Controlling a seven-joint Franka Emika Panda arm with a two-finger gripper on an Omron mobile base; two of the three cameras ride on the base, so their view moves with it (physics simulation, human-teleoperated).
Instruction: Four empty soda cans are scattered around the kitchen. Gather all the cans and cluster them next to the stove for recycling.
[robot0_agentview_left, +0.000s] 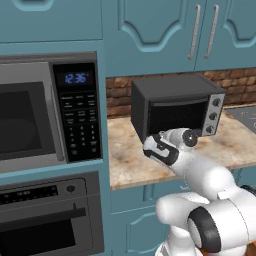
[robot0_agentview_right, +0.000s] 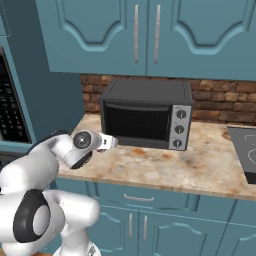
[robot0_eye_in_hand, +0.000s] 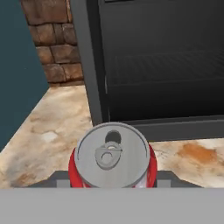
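Because the hand view looks straight along the gripper (robot0_eye_in_hand: 112, 183), it gives the clearest picture: a red soda can (robot0_eye_in_hand: 112, 157) sits between the two dark finger tips, its round silver top and pull tab facing the camera, and the gripper is clamped on its sides. Beyond it lie the mottled beige stone desk (robot0_eye_in_hand: 43, 135), the black toaster oven (robot0_eye_in_hand: 157, 65) with its smooth glass door, and rough red-brown brick.

In the left base view, the glossy white arm reaches over the desk in front of the boxy toaster oven, beside a built-in microwave (robot0_agentview_left: 45, 115) with a lit clock; the can itself is hard to make out here, probably hidden by the wrist. A dark corner of the stove (robot0_agentview_left: 245, 117) shows at the far right.

In the right base view, the flat black stove sits well right of the toaster oven.

This looks like the pick-up step for one can. Next, the can must be carried right, past the toaster oven, and set upright beside the stove.
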